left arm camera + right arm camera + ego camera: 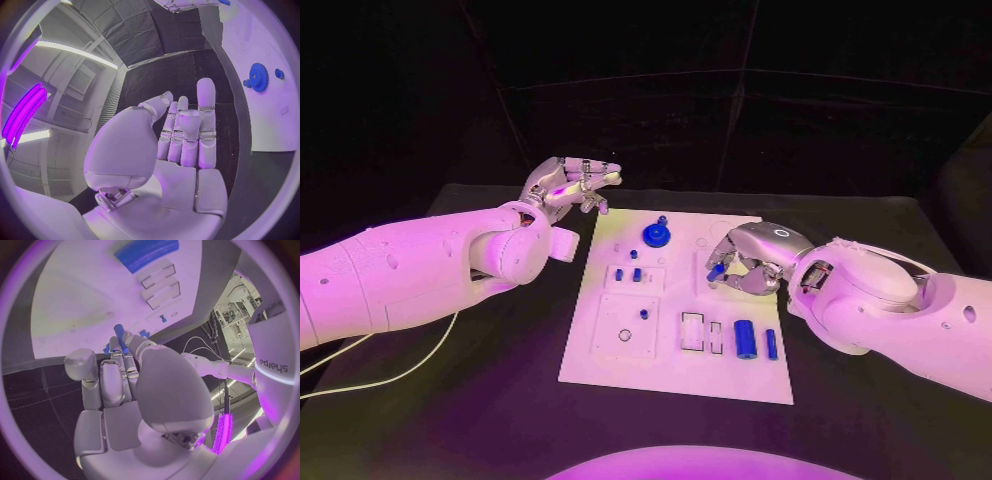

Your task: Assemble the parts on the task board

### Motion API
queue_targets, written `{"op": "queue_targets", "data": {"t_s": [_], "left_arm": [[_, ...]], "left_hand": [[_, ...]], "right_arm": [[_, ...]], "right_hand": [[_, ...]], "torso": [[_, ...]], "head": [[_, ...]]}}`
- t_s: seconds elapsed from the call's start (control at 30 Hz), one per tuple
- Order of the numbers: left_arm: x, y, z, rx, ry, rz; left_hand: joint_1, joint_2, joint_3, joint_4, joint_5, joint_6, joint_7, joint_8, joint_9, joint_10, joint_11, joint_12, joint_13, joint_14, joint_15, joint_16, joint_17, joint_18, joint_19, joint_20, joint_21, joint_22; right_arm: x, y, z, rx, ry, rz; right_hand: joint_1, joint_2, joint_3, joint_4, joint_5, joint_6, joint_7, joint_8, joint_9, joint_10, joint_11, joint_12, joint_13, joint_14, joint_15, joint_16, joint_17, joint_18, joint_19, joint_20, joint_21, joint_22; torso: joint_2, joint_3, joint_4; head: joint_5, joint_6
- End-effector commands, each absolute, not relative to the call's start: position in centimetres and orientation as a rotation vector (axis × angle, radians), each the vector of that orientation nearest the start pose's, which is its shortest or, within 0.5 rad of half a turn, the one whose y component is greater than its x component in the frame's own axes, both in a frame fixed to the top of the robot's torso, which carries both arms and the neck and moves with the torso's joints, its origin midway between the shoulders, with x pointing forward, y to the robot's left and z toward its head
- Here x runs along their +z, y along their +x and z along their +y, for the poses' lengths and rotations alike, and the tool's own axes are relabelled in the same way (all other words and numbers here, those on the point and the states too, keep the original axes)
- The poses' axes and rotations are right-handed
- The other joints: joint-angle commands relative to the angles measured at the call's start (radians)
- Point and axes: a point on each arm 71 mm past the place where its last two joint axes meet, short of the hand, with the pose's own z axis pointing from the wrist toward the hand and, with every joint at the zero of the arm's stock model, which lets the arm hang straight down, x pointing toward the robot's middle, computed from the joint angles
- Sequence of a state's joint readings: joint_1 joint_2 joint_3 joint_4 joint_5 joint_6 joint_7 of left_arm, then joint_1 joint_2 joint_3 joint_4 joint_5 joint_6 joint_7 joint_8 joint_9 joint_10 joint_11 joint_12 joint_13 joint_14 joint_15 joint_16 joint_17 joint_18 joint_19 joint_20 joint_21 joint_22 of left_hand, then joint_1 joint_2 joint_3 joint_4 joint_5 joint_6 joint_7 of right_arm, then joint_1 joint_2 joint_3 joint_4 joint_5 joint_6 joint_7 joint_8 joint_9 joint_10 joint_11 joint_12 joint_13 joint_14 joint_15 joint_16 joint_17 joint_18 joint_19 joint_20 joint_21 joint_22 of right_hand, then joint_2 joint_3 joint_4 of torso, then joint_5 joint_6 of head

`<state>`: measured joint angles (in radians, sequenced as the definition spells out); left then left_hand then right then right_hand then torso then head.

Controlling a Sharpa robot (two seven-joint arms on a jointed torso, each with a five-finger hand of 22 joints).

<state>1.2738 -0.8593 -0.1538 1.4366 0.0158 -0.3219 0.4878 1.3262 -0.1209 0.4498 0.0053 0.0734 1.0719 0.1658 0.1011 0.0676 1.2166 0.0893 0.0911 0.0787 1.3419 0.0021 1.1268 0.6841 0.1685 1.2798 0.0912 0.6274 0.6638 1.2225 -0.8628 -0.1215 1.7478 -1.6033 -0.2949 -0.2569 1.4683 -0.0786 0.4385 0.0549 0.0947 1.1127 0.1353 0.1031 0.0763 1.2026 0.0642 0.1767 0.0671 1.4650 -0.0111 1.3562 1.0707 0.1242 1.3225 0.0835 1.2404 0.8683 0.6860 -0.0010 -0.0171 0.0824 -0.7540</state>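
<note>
While pinching the blue peg [717,270] between thumb and fingertips of the right hand [750,258], just above the right half of the task board [689,375], keep the wrist steady and the peg upright before any descent. Cannot tell from here which socket is meant for it; judging by the layout, probably a hole near the blue gear [656,236] or beside the 2 small blue pegs [627,273] standing in the board's upper middle.

To do this step well:

1. Bring the peg's lower tip directly over the chosen hole first, then lower; avoid sliding across the white plate.
2. Hold a light pinch, low enough on the peg to guide it yet clear of the hole's rim.
3. Stop pressing on any tilt; lift, square up, try again.
4. Loosen the fingers only once seated, and withdraw straight up.
5. Stay clear of the blue cylinder [744,338] and thin blue bar [770,343] lying near the board's lower right.

Leave the left hand [571,185] as is: raised beyond the board's far left corner, holding nothing, fingers extended with the thumb apart. Bring it down to brace the board against the table [473,400] only if the plate shifts.
</note>
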Motion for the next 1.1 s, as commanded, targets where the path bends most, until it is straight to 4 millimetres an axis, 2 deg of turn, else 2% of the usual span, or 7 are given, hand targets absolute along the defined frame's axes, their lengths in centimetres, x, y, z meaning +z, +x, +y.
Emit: {"op": "queue_targets", "data": {"t_s": [0.03, 0.33, 0.5, 0.6, 0.8, 0.93, 1.1], "left_arm": [[-18.1, 50.5, 24.7, -1.464, -1.052, 1.342], [-18.1, 50.6, 24.4, -1.471, -1.047, 1.343], [-18.1, 50.6, 24.1, -1.478, -1.044, 1.343], [-18.1, 50.6, 24.1, -1.48, -1.043, 1.343], [-18.0, 50.7, 24.0, -1.482, -1.041, 1.342], [-18.0, 50.7, 23.9, -1.485, -1.041, 1.344], [-18.1, 50.7, 23.9, -1.485, -1.041, 1.345]], "left_hand": [[0.0, 0.007, -0.005, -0.001, 0.005, -0.007, -0.001, -0.003, 0.001, -0.005, 0.0, 0.0, -0.002, -0.004, -0.001, -0.003, 0.001, 0.014, 0.001, 0.008, -0.007, -0.001], [0.0, 0.007, -0.005, -0.001, 0.005, -0.007, -0.001, -0.003, 0.001, -0.005, 0.0, 0.0, -0.002, -0.004, -0.001, -0.003, 0.001, 0.014, 0.001, 0.008, -0.007, -0.001], [0.0, 0.008, -0.005, -0.001, 0.005, -0.007, -0.001, -0.003, 0.001, -0.006, 0.0, 0.0, -0.002, -0.004, 0.0, -0.004, 0.0, 0.014, 0.001, 0.008, -0.007, -0.002], [0.0, 0.008, -0.005, -0.001, 0.005, -0.007, -0.001, -0.003, 0.001, -0.006, 0.0, 0.0, -0.002, -0.004, 0.0, -0.004, 0.0, 0.014, 0.001, 0.008, -0.007, -0.002], [0.0, 0.008, -0.005, -0.001, 0.005, -0.007, -0.001, -0.003, 0.001, -0.006, 0.0, 0.0, -0.002, -0.004, 0.0, -0.004, 0.0, 0.014, 0.001, 0.008, -0.007, -0.002], [0.0, 0.008, -0.005, -0.001, 0.005, -0.007, -0.001, -0.003, 0.001, -0.006, 0.0, 0.0, -0.002, -0.004, 0.0, -0.004, 0.0, 0.014, 0.001, 0.008, -0.007, -0.002], [0.0, 0.008, -0.005, -0.001, 0.005, -0.007, -0.001, -0.003, 0.001, -0.006, 0.0, 0.0, -0.002, -0.004, 0.0, -0.004, 0.0, 0.014, 0.001, 0.008, -0.007, -0.002]], "right_arm": [[-17.4, 42.4, -14.3, 0.724, -0.272, 1.653], [-16.4, 41.1, -9.2, 0.896, -0.34, 1.593], [-17.3, 40.3, -5.8, 0.97, -0.424, 1.591], [-18.0, 39.8, -4.4, 0.996, -0.468, 1.607], [-20.2, 39.0, -2.8, 0.999, -0.55, 1.671], [-21.4, 38.7, -2.3, 0.986, -0.587, 1.71], [-22.3, 38.6, -2.0, 0.969, -0.623, 1.75]], "right_hand": [[-0.004, -0.006, 0.008, 0.0, 0.003, 0.001, 0.007, -0.005, -0.002, 0.001, 0.004, -0.006, -0.001, 0.027, -0.006, 0.003, 0.0, -0.003, 0.003, 0.002, 0.005, -0.001], [-0.004, -0.008, 0.013, -0.004, 0.003, 0.0, 0.009, -0.008, -0.002, 0.001, 0.005, -0.009, -0.001, 0.027, -0.005, 0.004, 0.002, -0.003, 0.003, 0.002, 0.005, 0.0], [-0.003, -0.009, 0.016, -0.006, 0.003, -0.001, 0.01, -0.009, -0.003, 0.0, 0.006, -0.01, -0.001, 0.027, -0.005, 0.004, 0.0, -0.002, 0.001, 0.002, 0.004, -0.004], [-0.004, -0.01, 0.019, -0.009, 0.002, -0.003, 0.011, -0.01, -0.003, -0.002, 0.007, -0.013, -0.002, 0.027, -0.004, 0.004, 0.001, -0.002, 0.001, 0.003, 0.003, -0.005], [-0.006, -0.012, 0.021, -0.01, 0.0, -0.004, 0.012, -0.012, -0.004, -0.003, 0.008, -0.015, -0.002, 0.026, -0.003, 0.004, 0.0, -0.002, 0.0, 0.003, 0.003, -0.007], [-0.007, -0.013, 0.021, -0.011, -0.002, -0.004, 0.013, -0.013, -0.004, -0.004, 0.009, -0.016, -0.002, 0.026, -0.002, 0.004, 0.0, -0.002, -0.001, 0.004, 0.002, -0.009], [-0.009, -0.014, 0.022, -0.012, -0.003, -0.005, 0.013, -0.013, -0.004, -0.005, 0.009, -0.018, -0.002, 0.026, -0.002, 0.004, 0.0, -0.002, -0.002, 0.004, 0.001, -0.01]], "torso": [[0.001, -0.0001, 0.0003], [0.002, -0.0014, 0.0019], [0.002, -0.0022, 0.0051], [0.003, -0.0014, 0.0027], [0.003, -0.0019, -0.0013], [0.003, -0.0008, 0.0028], [0.002, -0.0003, 0.0028]], "head": [[0.005, 0.003], [0.009, 0.005], [0.013, 0.005], [0.019, 0.002], [0.032, -0.005], [0.033, -0.008], [0.036, -0.008]]}}
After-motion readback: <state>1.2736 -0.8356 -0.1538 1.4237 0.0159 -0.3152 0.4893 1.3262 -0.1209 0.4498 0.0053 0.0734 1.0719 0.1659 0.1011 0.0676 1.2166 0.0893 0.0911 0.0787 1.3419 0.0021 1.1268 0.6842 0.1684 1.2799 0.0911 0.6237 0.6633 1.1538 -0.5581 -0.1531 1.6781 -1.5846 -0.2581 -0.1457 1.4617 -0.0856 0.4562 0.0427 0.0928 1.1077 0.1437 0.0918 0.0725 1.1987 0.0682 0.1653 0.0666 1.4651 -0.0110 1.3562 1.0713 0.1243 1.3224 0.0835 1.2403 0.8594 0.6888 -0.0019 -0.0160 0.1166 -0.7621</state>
